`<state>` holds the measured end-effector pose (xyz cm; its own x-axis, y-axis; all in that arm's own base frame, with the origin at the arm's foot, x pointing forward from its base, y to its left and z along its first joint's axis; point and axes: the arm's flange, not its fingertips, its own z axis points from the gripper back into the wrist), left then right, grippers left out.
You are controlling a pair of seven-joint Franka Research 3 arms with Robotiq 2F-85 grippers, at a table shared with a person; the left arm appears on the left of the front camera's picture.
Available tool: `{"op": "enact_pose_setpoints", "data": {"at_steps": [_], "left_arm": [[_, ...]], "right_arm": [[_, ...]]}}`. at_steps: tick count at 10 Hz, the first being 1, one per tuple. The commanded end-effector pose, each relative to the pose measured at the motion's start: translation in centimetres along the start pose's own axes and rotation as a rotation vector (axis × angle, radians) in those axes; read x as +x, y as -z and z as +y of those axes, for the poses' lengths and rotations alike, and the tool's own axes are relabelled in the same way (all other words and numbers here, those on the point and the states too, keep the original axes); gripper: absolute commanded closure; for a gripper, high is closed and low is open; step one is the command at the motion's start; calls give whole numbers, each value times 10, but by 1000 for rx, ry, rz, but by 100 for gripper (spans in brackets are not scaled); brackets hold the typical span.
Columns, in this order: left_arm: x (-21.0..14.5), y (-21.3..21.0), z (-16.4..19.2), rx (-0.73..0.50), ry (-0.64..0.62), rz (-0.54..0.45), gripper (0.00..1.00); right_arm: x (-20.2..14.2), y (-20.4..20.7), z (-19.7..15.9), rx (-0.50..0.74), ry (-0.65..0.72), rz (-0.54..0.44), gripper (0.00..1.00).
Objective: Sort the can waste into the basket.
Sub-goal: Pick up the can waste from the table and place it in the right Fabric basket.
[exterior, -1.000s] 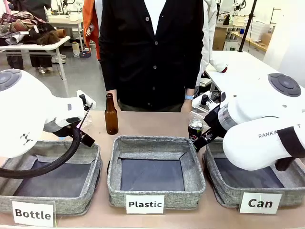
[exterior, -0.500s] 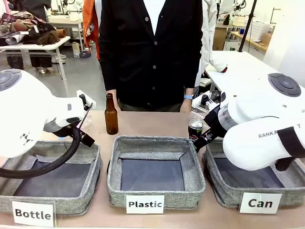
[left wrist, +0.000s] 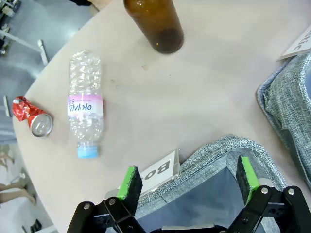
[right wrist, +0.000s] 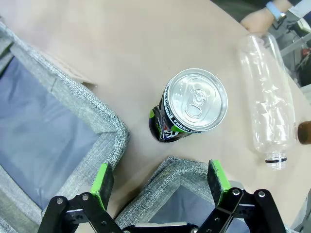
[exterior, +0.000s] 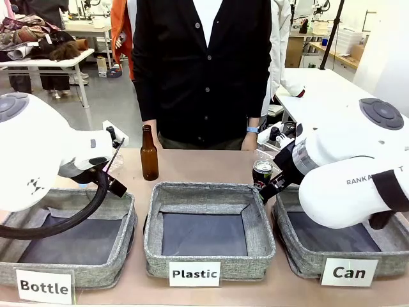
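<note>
Right claw (right wrist: 159,171) agape beside upright dark can (right wrist: 192,104), lid skyward.

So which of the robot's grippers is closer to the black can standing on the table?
The right one. The right gripper hangs open just short of the black can. The left gripper is far off, open over the Bottle basket.
</note>
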<state>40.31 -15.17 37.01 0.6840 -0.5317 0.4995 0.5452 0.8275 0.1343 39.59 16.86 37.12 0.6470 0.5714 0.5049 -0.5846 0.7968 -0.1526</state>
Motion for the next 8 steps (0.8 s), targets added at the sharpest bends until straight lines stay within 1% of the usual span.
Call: {"op": "enact_pose_setpoints", "data": {"at_steps": [1, 6, 7, 8], "left_arm": [[0, 0, 0, 0, 0, 0, 0], [0, 0, 0, 0, 0, 0, 0], [2, -27, 0, -1, 11, -43, 0], [6, -62, -4, -107, 20, -87, 0]], "right_arm": [[0, 0, 0, 0, 1, 0, 0], [0, 0, 0, 0, 0, 0, 0], [2, -21, -9, 16, 24, -2, 0], [6, -54, -21, 37, 91, 27, 0]]}}
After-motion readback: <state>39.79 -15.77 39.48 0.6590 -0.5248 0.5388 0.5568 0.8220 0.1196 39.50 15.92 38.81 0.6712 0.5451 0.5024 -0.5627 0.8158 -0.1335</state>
